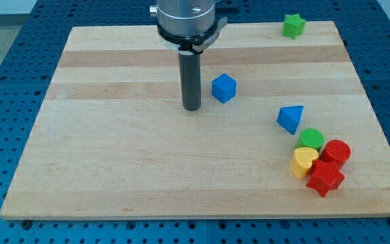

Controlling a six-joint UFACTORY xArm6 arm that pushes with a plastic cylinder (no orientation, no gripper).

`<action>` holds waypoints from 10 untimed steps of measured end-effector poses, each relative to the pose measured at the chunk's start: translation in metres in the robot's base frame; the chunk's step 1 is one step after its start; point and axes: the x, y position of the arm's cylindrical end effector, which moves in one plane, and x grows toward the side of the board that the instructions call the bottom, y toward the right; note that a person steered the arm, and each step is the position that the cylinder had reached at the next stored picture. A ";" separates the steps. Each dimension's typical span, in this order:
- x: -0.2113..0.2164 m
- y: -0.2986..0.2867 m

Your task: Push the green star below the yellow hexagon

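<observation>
The green star (293, 26) lies near the board's top right corner. A yellow block (304, 161) sits in a tight cluster at the lower right; its shape looks rounded, more like a heart. My tip (192, 108) rests on the board left of centre-top, just left of a blue cube (224, 88) and apart from it. The tip is far to the left of and below the green star.
A blue triangular block (290, 118) lies right of centre. In the cluster with the yellow block are a green round block (311, 139), a red cylinder (336, 152) and a red star (325, 177). The wooden board (114, 169) ends close beyond the cluster.
</observation>
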 end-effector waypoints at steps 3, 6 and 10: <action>0.001 -0.008; -0.088 0.000; -0.137 0.219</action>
